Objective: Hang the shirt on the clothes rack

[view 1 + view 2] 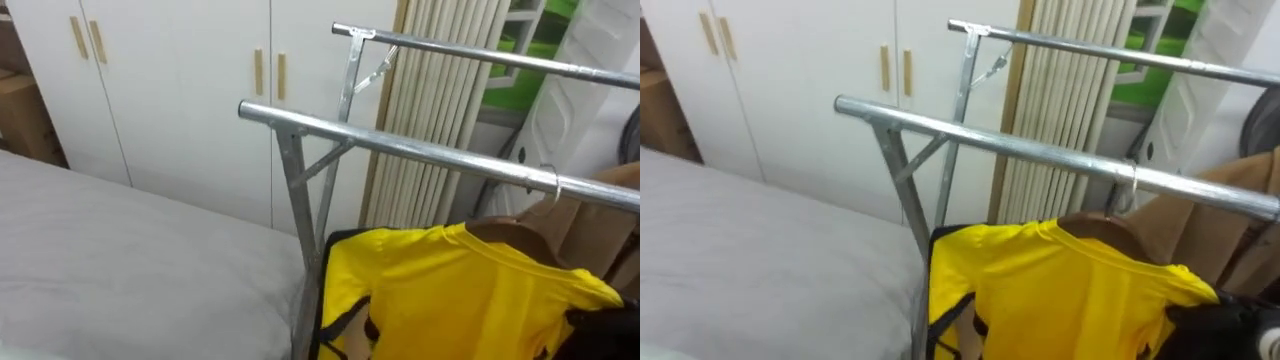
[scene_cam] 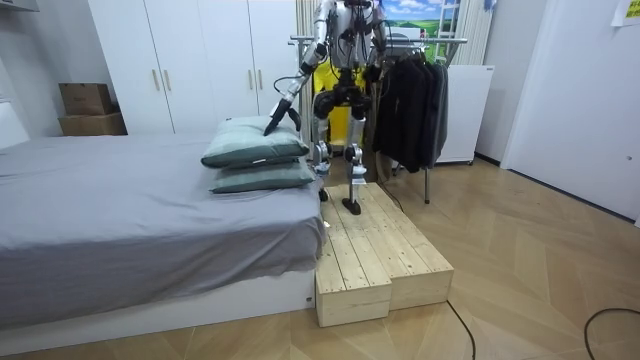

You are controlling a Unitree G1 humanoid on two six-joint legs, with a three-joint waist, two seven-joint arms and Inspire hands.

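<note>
The yellow shirt hangs on a brown wooden hanger, whose metal hook sits over the front rail of a metal clothes rack. The shirt is bright yellow, its shoulders spread along the hanger, with a dark strap or trim low on its front. A second rail runs behind and higher. A grey bed lies to the left, and a white wardrobe stands behind.

At the lower right edge, against the shirt's shoulder, is the dark right hand; I cannot tell how its fingers are set.

The room view adds the robot standing on a wooden platform beside the bed, facing the rack. Its left hand reaches down toward two stacked pillows, fingers too small to read. Dark clothes hang further along the rack.
</note>
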